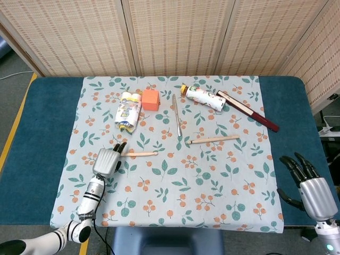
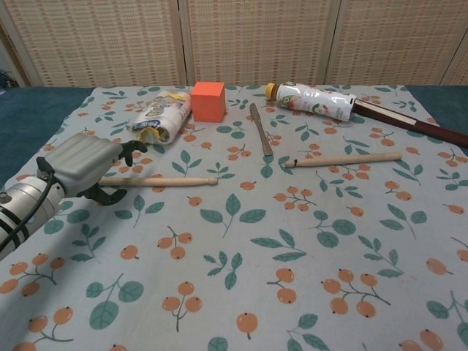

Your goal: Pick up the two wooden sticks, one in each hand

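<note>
My left hand (image 2: 91, 164) cups the left stick (image 2: 164, 180) end, grip unclear; right hand (image 1: 311, 183) spread, lower right

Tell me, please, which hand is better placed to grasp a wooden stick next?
The left hand: its fingers already straddle the near stick. The right hand waits open at the table edge.

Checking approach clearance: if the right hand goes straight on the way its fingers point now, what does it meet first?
Nothing close, as far as the head view shows. The right hand is open off the table's right edge; its line crosses bare blue table, but whether it meets the dark red stick-like object can't be told, as depth is unclear.
</note>
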Tool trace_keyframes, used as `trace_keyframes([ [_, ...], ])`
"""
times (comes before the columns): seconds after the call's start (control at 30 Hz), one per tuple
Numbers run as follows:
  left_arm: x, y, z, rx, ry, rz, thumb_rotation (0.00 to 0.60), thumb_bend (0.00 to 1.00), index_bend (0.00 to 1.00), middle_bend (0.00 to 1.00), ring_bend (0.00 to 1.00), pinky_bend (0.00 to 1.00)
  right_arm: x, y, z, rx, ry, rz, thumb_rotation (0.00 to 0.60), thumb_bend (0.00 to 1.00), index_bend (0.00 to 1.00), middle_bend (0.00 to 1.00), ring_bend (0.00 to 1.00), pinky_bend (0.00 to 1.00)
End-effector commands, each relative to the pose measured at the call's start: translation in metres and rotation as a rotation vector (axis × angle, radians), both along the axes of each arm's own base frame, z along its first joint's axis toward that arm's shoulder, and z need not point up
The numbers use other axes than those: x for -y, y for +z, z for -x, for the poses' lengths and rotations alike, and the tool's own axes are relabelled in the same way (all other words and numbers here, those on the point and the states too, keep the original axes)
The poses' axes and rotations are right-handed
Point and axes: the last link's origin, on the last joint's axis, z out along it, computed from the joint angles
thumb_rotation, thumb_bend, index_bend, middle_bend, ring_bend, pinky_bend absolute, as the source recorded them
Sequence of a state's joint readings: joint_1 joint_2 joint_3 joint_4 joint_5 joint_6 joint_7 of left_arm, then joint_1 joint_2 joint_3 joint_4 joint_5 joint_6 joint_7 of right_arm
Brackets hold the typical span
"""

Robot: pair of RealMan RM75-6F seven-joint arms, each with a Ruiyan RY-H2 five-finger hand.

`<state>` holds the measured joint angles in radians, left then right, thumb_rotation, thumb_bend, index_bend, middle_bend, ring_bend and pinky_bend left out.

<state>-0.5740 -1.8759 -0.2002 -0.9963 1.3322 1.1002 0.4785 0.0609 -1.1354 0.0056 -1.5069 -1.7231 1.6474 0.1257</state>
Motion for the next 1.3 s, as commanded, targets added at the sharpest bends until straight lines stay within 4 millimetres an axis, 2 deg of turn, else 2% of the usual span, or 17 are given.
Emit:
trace_keyframes([
  [0.03,-0.003,-0.007,0.000,0.004,-0.003,-0.008,0.600,0.37,0.19,0.34,0.94,1.00,0.000,0.000,0.000,0.001,0.000,-0.003,0.600,0.15,0.13,0.13,0.00,0.16],
  [0.37,-0.005,-0.018,0.005,-0.008,-0.009,-0.024,0.600,0.36,0.30,0.45,0.95,1.00,0.000,0.000,0.000,0.003,-0.007,-0.022,0.600,0.15,0.13,0.13,0.00,0.16],
  [0.8,-0.004,-0.021,0.008,-0.006,-0.024,-0.056,0.600,0.36,0.59,0.75,0.98,1.00,0.000,0.000,0.000,0.001,-0.014,-0.039,0.600,0.15,0.13,0.13,0.00,0.16],
  [1.07,-0.002,-0.019,0.012,-0.014,-0.031,-0.063,0.600,0.36,0.66,0.82,0.98,1.00,0.001,0.000,0.000,0.000,-0.017,-0.036,0.600,0.15,0.13,0.13,0.00,0.16],
  [1.3,0.001,-0.004,0.015,0.021,-0.049,-0.113,0.600,0.36,0.67,0.84,0.98,1.00,0.004,-0.001,0.001,-0.005,-0.026,-0.036,0.600,0.15,0.13,0.13,0.00,0.16],
])
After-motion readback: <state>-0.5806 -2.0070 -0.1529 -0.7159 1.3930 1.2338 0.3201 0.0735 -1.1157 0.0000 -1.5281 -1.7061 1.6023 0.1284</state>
